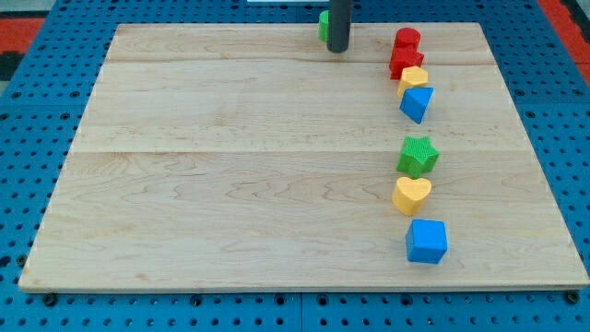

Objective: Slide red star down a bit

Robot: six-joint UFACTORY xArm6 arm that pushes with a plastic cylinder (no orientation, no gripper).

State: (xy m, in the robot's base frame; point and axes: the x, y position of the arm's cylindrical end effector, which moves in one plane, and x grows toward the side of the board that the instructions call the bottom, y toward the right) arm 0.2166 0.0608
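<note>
The red star (405,63) lies near the view's top right of the wooden board (230,166), just below a red cylinder (407,39) and touching a yellow block (414,77) beneath it. My tip (338,50) is at the view's top centre, well to the left of the red star. A green block (324,25) sits right behind the rod, mostly hidden.
A blue block (417,102) lies just under the yellow one. Lower in the same column are a green star (418,156), a yellow heart (411,195) and a blue cube (427,242). Blue pegboard surrounds the board.
</note>
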